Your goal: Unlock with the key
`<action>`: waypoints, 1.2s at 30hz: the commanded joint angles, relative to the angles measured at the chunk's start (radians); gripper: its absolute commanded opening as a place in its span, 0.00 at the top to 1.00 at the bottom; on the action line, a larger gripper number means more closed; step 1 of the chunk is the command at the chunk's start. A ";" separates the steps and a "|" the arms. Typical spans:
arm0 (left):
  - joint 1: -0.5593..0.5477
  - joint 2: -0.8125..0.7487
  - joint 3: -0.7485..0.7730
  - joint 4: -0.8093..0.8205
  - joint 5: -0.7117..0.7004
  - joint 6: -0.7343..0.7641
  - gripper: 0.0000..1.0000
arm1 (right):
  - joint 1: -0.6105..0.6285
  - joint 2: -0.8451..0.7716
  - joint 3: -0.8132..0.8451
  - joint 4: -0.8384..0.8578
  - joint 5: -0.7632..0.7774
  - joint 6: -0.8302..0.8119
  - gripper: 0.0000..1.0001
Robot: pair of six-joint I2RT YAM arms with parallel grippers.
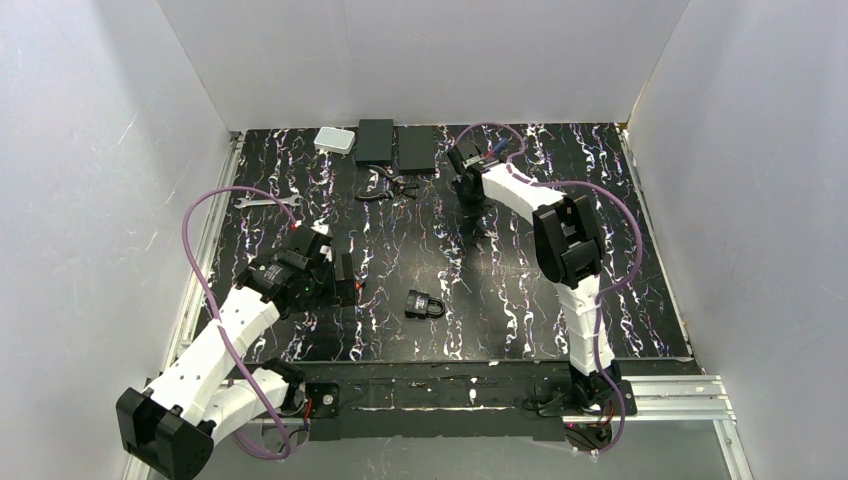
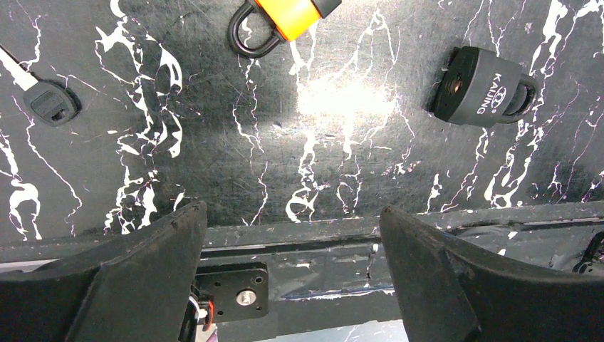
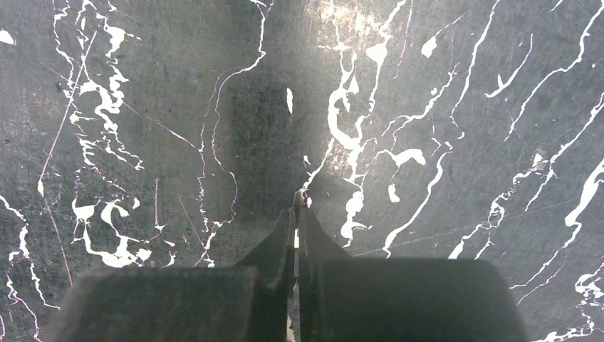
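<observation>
A black, white-veined desk point(image 1: 520, 300) sits between white walls, with two white-and-black arms mounted at its near edge. The left arm bends low over the near-left part of the desk. Its tool point(image 1: 335, 278) points down with its fingers spread wide, holding nothing; the wrist view shows bare desk in the wide gap between the two fingers point(image 2: 142, 271). The right arm reaches to the middle of the far half, where its tool point(image 1: 472, 225) stands tip-down on or just above the desk. Its fingers are pressed together point(image 3: 298, 206); a thin pale line shows in the seam, and it cannot be told what that line is.

Two black boxes point(image 1: 396, 145) and a white box point(image 1: 335, 140) line the far edge, with pliers point(image 1: 385, 190) just in front of them. A black padlock point(image 1: 425, 303) lies on its side near the centre of the near half, right of the left tool and apart from it. An orange padlock point(image 2: 288, 16) shows at the top edge of the left wrist view.

The key point(image 2: 50, 105) lies flat on the desk at the left edge of the left wrist view, outside the left finger. Its head looks black there and its thin pale blade points away up-left. It is well apart from both padlocks and touched by neither tool.
</observation>
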 commanded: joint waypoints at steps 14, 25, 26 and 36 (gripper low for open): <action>-0.003 -0.020 -0.016 0.015 0.011 0.025 0.11 | 0.011 -0.231 -0.101 0.036 -0.104 0.048 0.99; -0.003 -0.032 -0.017 0.024 0.037 0.035 0.12 | 0.110 -0.396 -0.268 0.115 -0.228 0.041 0.99; -0.003 -0.032 -0.017 0.026 0.040 0.036 0.12 | 0.121 -0.414 -0.288 0.132 -0.232 0.040 0.99; -0.003 -0.178 -0.016 0.171 0.261 0.087 0.11 | 0.161 -0.703 -0.533 0.501 -0.498 0.209 0.99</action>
